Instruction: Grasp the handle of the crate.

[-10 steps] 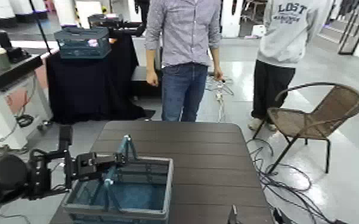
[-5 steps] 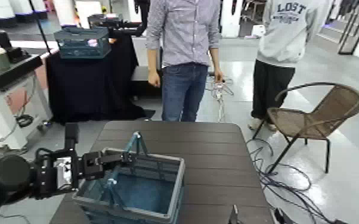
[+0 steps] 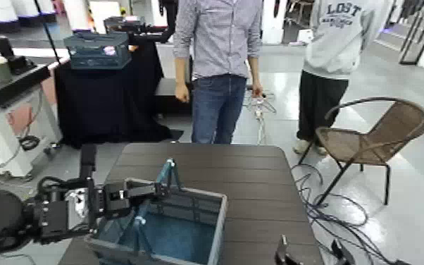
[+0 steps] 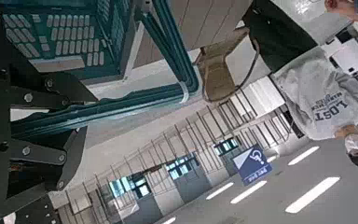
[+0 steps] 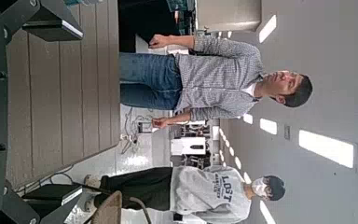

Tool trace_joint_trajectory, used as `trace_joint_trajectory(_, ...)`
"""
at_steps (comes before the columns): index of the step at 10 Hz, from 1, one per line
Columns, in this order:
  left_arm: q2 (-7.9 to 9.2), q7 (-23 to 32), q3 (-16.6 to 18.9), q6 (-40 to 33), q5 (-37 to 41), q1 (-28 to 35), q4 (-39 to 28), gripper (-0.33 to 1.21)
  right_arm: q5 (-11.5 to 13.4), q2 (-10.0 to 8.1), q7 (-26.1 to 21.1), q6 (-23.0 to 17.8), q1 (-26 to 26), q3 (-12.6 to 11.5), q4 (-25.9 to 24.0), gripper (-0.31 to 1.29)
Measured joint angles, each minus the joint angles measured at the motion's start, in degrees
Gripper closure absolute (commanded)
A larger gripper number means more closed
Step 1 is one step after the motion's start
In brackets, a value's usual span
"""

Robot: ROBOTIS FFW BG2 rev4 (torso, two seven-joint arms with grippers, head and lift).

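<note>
The teal-blue crate (image 3: 186,211) with a grey rim sits tilted at the near left of the dark table (image 3: 257,183). Its thin arched handle (image 3: 167,173) stands raised over the rim. My left gripper (image 3: 160,190) reaches in from the left and is shut on the handle. In the left wrist view the handle (image 4: 140,98) runs as a teal bar between the dark fingers (image 4: 51,91), with the crate's slotted wall (image 4: 65,33) beyond. My right gripper (image 3: 310,254) stands open at the table's near right edge, only its fingertips showing.
Two people stand behind the table's far edge (image 3: 218,70) (image 3: 338,63). A wicker chair (image 3: 373,141) stands on the right with cables on the floor. A second teal crate (image 3: 98,51) rests on a black-draped table at the far left.
My left gripper has moved to the right with the handle in its grip, and the crate has shifted right with it. Both right fingertips now show at the bottom edge.
</note>
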Motion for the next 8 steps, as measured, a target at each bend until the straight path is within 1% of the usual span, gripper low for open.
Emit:
trace_joint_trajectory(1, -0.79, 4.85, 3.16, 1.21, 1.68, 2.82, -4.13, 1.20, 0.13, -0.01, -0.53, -0.17, -0.16, -0.11, -0.14, 0.15)
trace_joint_trajectory(2, -1.78, 8.50, 5.66, 2.05, 3.28, 5.34, -7.61, 1.20, 0.16, -0.02, -0.92, -0.33, -0.30, -0.15, -0.24, 0.15)
trace_joint_trajectory(3, -3.28, 10.69, 7.79, 2.77, 5.05, 8.19, -10.71, 1.20, 0.18, -0.05, -1.30, -0.46, -0.45, -0.17, -0.29, 0.15)
trace_joint_trajectory(4, -4.73, 11.55, 8.71, 3.51, 6.26, 10.30, -12.23, 1.20, 0.24, -0.08, -1.60, -0.52, -0.55, -0.18, -0.31, 0.15)
trace_joint_trajectory(6, -7.36, 12.60, 8.85, 4.19, 9.00, 13.90, -13.73, 1.20, 0.36, -0.18, -1.94, -0.48, -0.79, -0.18, -0.39, 0.15)
trace_joint_trajectory(8, -8.86, 13.80, 8.72, 4.78, 10.68, 16.03, -15.54, 1.20, 0.50, -0.19, -2.51, -0.37, -0.94, -0.17, -0.39, 0.15)
